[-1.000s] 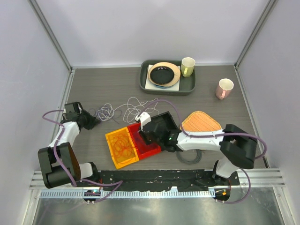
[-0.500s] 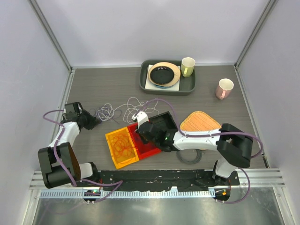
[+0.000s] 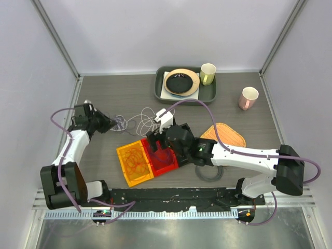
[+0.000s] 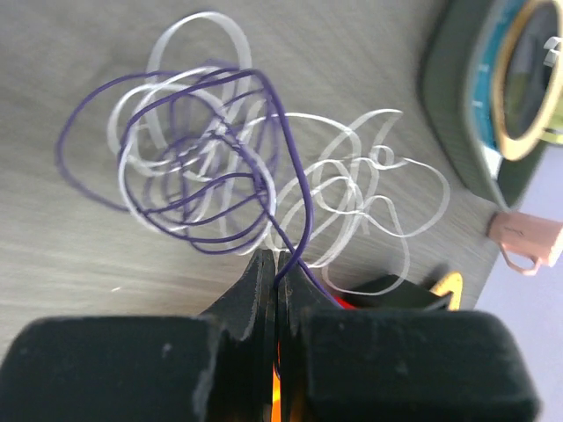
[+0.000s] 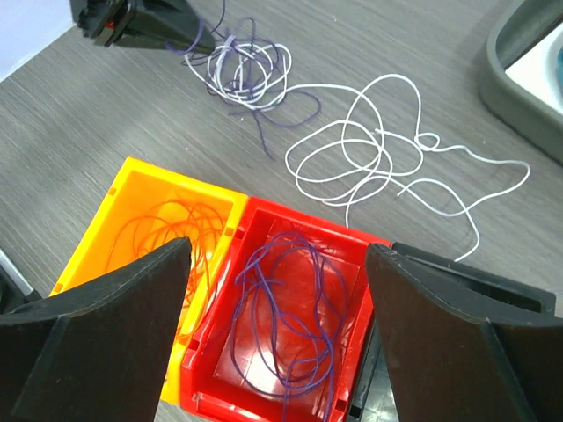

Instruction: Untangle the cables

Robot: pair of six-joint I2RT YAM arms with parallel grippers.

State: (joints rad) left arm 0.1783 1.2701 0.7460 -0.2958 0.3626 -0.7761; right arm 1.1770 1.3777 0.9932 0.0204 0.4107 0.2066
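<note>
Our left gripper (image 4: 277,264), closed tight, pinches 1 purple cable (image 4: 299,176); its tangle lies just ahead, spread left-right. Our right gripper (image 5: 277,255) gapes empty above the red bin (image 5: 317,224).

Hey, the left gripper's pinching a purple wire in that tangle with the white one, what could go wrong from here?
1. The left gripper is shut on the thin purple cable, whose loops thread through the thin white cable; pulling could tighten the tangle or drag the white one along.
2. The right gripper hangs open over the red plastic bin holding a second purple cable; lowering might snag it back out.
</note>
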